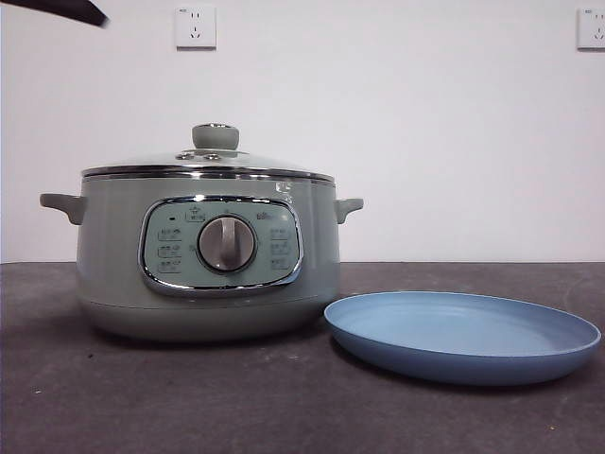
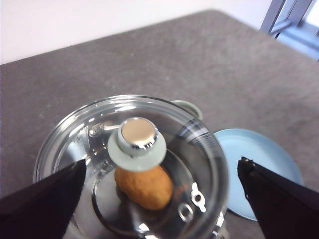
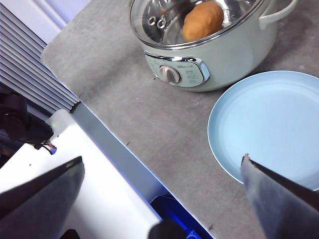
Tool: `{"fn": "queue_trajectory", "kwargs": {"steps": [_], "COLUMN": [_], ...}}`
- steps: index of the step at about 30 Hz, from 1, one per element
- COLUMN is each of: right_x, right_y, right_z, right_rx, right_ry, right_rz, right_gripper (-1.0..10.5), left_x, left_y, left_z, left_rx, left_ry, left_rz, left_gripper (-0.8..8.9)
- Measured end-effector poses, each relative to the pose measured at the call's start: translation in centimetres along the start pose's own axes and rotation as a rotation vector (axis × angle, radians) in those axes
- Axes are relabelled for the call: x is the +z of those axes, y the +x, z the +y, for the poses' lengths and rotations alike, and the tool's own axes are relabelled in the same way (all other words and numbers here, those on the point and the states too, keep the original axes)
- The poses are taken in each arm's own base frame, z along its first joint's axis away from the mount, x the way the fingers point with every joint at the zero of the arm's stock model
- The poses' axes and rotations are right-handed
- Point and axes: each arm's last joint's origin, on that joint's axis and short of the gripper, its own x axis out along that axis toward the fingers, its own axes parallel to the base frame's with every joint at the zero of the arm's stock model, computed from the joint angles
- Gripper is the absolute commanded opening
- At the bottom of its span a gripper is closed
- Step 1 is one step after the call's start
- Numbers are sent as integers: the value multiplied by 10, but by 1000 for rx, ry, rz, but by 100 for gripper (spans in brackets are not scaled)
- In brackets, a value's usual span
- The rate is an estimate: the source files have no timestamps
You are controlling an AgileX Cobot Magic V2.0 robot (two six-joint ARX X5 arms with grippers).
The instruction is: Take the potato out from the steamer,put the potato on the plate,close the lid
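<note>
The left pincer (image 2: 159,199) hangs high over the steamer (image 1: 203,265), its two black jaws spread wide with nothing between them, and the green knob of the lid (image 2: 137,144) sits right below the gap. The right pincer (image 3: 162,199) is also spread wide and holds nothing; it hangs over the near edge of the surface (image 3: 149,114), close to the plate (image 3: 271,124) and off to the side of the pot. The glass lid (image 1: 210,161) is on the steamer, flat and shut, with its shiny rim resting all the way round the pot's top. Through the glass you can see the potato (image 2: 144,186), golden brown, lying inside the pot under the knob. From the right wrist view the potato (image 3: 202,20) shows through the lid too. The steamer stands on the dark grey surface with its silver dial (image 1: 227,244) facing front. The light blue plate (image 1: 463,336) lies flat just beside the pot, nearly touching its base. Two white wall sockets (image 1: 196,26) are on the wall behind
</note>
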Motion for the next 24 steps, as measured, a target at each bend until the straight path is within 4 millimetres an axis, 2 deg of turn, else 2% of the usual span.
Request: {"fn": "queue_trajectory", "kwargs": {"steps": [6,12,16,21,22,24], "right_x": [0,0,0,0,0,0], "right_y": [0,0,0,0,0,0], "right_z": [0,0,0,0,0,0], "right_rx": [0,0,0,0,0,0], "right_ry": [0,0,0,0,0,0], "right_rz": [0,0,0,0,0,0], "right_gripper": [599,599,599,599,599,599], "left_x": [16,10,1,-5,-5,-5], "left_y": [50,96,114,126,126,127], "left_z": [4,7,9,11,11,10], "left_rx": [21,21,28,43,43,42], "left_ry": [50,76,87,91,92,95], "left_rz": [83,171,216,242,244,240], "left_gripper": [650,649,648,646,624,510]}}
